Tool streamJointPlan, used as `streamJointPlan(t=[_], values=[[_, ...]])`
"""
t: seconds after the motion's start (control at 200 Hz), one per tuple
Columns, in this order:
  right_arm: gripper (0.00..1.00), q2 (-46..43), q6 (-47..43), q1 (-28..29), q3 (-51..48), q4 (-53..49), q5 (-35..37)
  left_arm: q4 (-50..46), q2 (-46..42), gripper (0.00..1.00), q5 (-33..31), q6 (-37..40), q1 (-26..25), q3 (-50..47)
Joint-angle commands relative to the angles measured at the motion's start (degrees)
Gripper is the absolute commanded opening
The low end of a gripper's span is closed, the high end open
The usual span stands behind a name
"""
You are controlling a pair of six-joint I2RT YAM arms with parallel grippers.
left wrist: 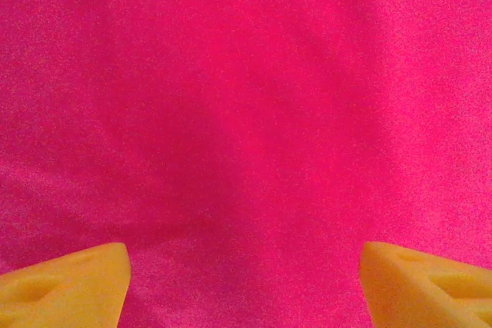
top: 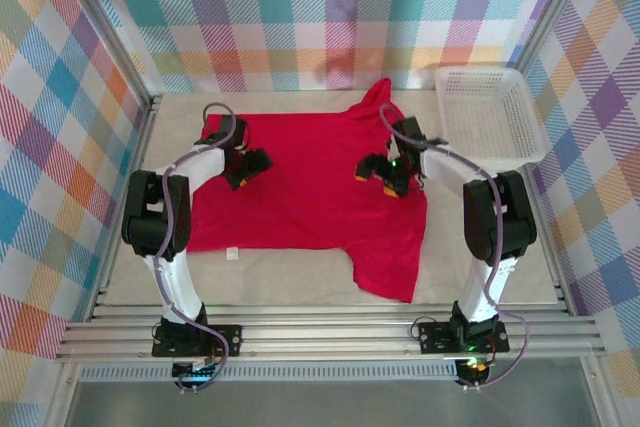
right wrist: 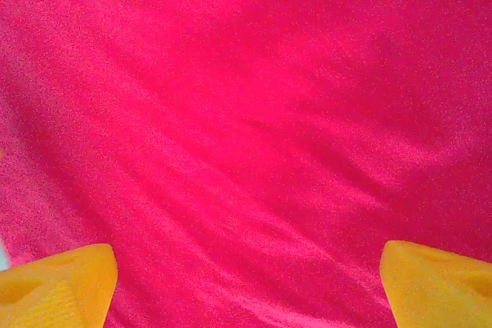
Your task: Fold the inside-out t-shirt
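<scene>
The left gripper [top: 246, 165] and the right gripper [top: 381, 173] both hang with jaws spread wide and nothing between them, yellow fingertips [left wrist: 65, 286] close over the inside-out t-shirt [top: 300, 192]. The white mesh basket [top: 478, 70] stands at the far right corner, near the shirt, its floor bare. The shirt lies spread on the beige table [top: 300, 292] between the arms, bright red, lightly creased, one sleeve pointing toward the far wall and a small white tag [top: 231, 254] at its near hem.
</scene>
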Motion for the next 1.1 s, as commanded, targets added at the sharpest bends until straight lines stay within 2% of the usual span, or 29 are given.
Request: streamJointPlan(t=[0.0, 0.19, 0.365, 0.455, 0.58, 0.69, 0.89, 1.095], values=[[0.89, -3.4, 2.5, -0.6, -5.0, 4.8, 1.0, -2.1, -0.9, 0.77, -2.4, -0.5, 1.3, -2.8], [0.91, -5.9, 1.6, -1.1, -11.1, 0.5, 6.0, -5.4, -5.0, 0.77, -6.5, -0.8, 2.4, -9.1], [0.92, -12.8, 2.0, -1.3, -17.2, -0.9, 10.1, -9.5, -12.5, 0.77, -10.3, -2.3, 2.4, -13.4], [0.92, -15.0, 0.8, -1.4, -15.2, -3.1, 12.4, -9.4, -15.9, 0.77, -9.8, -2.2, 2.2, -13.7], [0.91, -16.7, 0.5, -0.7, -8.9, -6.2, 10.3, -10.0, -17.2, 0.78, -8.0, 1.0, 1.4, -7.4], [0.91, -18.5, 3.5, 1.3, -8.0, -4.4, 7.2, -12.1, -12.4, 0.78, -6.7, 4.3, 1.1, 2.0], [0.92, -16.4, 12.7, 6.2, -12.8, 4.0, 3.1, -16.6, 3.4, 0.78, -5.9, 5.3, 1.3, 17.3], [0.94, -12.7, 18.8, 7.5, -18.0, 9.7, 3.8, -20.9, 13.0, 0.78, -6.7, 7.7, 2.7, 22.8]])
